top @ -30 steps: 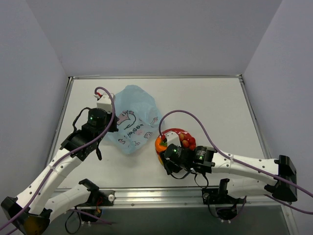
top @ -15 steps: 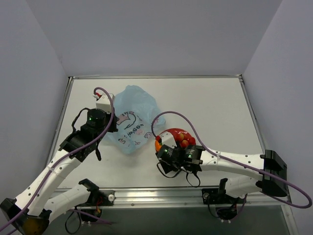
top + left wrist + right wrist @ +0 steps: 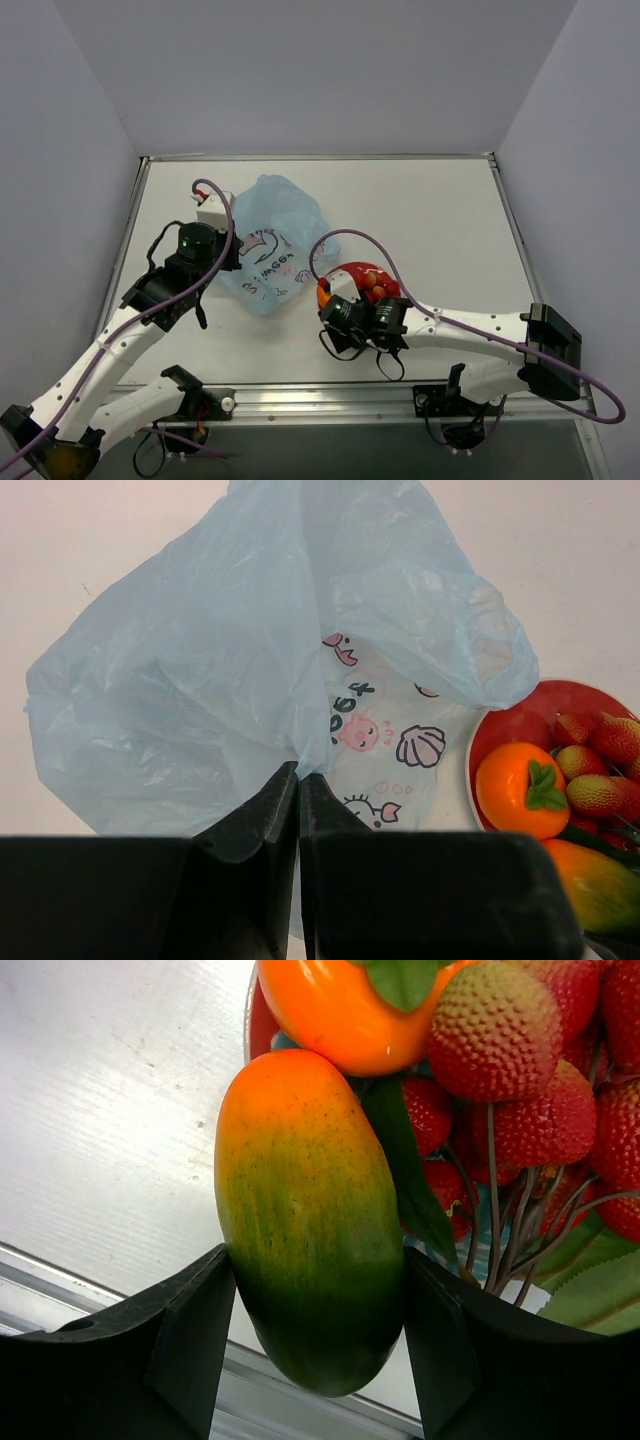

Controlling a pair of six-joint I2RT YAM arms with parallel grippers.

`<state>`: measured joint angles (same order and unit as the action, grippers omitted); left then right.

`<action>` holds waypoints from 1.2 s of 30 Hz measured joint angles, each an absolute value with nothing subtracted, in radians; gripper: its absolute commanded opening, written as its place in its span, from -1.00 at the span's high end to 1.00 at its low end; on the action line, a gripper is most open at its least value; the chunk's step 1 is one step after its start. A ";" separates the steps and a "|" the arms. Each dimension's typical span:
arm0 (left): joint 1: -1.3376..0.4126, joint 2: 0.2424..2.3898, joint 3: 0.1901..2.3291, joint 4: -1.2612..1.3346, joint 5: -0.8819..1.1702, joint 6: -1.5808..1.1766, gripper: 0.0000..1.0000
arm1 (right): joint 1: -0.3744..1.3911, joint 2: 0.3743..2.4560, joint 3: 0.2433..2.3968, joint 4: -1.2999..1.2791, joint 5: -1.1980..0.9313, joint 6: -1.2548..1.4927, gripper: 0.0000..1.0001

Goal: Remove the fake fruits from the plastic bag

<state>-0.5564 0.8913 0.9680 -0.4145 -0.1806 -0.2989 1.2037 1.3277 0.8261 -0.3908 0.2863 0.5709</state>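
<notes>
Mango [image 3: 310, 1210] gripped across the green lower half by the right pincer [image 3: 318, 1260], both fingers pressed against the sides. Just beside the orange fruit [image 3: 350, 1010] and the red berries [image 3: 500, 1030], at the edge of the red plate [image 3: 510, 725]; resting or lifted, cannot tell. Hard, glossy and rounded by the look: probably light and stiff, no risk of crushing, but slippery, apt to squirt out of a grip set near a tapered end. Best held across the thick middle, roughly as now. Berries on thin stems, likely to drag along together as a bunch. No fruit visible inside the plastic bag [image 3: 250, 660], part of the interior hidden by folds. Bag thin, limp and crinkled, hanging from the left pincer just left of the plate, one lobe over the plate's rim. Left pincer [image 3: 298, 780] pressed together on a fold of the film at the near side; soft stuff, easy to pinch anywhere, likely to slip or tear under a hard tug.
</notes>
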 measured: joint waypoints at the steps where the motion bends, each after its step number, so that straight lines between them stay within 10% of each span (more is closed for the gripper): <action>1: -0.556 0.891 0.968 -0.414 -0.181 -0.299 0.95 | 1.198 1.329 0.822 -0.387 0.285 0.569 0.01; 36: -0.569 0.885 0.968 -0.415 -0.184 -0.298 0.94 | 1.106 1.390 0.793 -0.292 0.265 0.524 -0.50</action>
